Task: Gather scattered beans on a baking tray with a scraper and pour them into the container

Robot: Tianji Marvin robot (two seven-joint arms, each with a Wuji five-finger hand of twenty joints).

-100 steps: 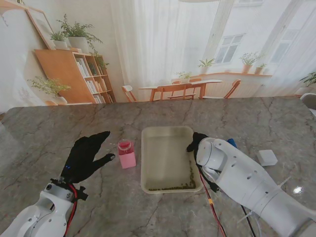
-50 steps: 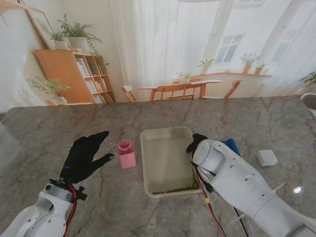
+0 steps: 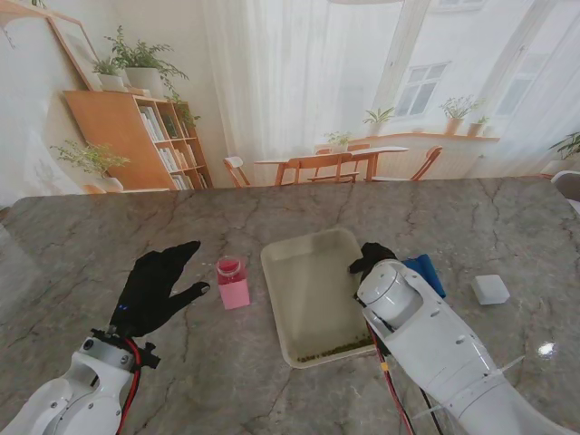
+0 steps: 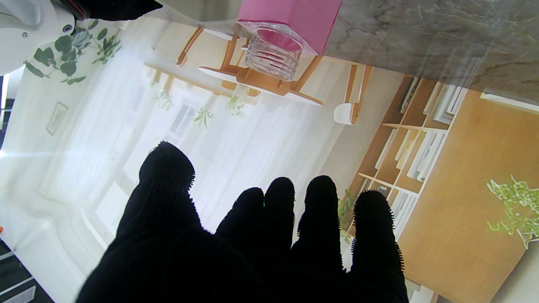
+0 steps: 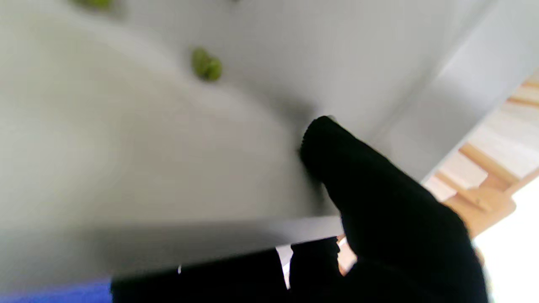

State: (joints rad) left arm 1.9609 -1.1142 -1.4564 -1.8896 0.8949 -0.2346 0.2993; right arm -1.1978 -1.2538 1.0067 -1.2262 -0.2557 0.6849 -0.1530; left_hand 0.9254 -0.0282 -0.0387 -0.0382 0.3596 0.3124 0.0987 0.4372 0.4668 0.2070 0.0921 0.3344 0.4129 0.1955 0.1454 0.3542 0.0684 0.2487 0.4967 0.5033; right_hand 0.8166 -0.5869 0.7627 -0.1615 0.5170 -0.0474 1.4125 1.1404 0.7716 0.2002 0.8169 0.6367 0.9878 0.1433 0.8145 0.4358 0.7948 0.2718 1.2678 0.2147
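The cream baking tray (image 3: 308,281) sits at an angle in the middle of the table. Green beans (image 3: 331,352) are lined up along its near wall. My right hand (image 3: 370,258) is shut on the tray's right rim; in the right wrist view a black finger (image 5: 379,202) presses the tray wall (image 5: 147,147) near a stray bean (image 5: 206,65). The blue scraper (image 3: 426,272) lies on the table just right of that hand. The pink container (image 3: 232,283) stands left of the tray, its mouth open (image 4: 273,50). My left hand (image 3: 154,288) hovers open to the container's left.
A small white box (image 3: 490,289) lies on the table to the far right. Red and black cables (image 3: 385,376) run along my right forearm near the tray's near right corner. The marble table top (image 3: 109,236) stretches far to both sides.
The tray has turned in my right hand, its near end swinging to the right and nearer to me. The beans have stayed along its near wall. The left hand has not moved.
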